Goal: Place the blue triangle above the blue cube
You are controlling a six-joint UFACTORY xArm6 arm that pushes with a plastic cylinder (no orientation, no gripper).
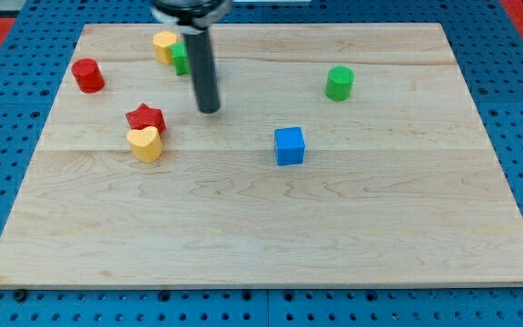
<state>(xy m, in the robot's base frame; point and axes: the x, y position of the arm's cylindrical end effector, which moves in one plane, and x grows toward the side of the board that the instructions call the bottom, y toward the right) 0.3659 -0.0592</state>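
My tip (pixel 209 110) sits on the wooden board (pixel 261 227) in the upper-left area, touching no block; it's a plain rod w/ nothing to open or close & nothing held. Blue cube (pixel 290 145) lies to the tip's right & a bit lower, well apart, near board centre. Blue triangle: can't find it anywhere in view. Red star (pixel 145 118) is left of the tip, touching a yellow heart-ish block (pixel 145 143) just below it. Behind the rod near the top edge: yellow block (pixel 163 44) & green block (pixel 181 58), partly hidden, shapes unclear. Red cylinder (pixel 87 75) far left; green cylinder (pixel 340 83) upper right.
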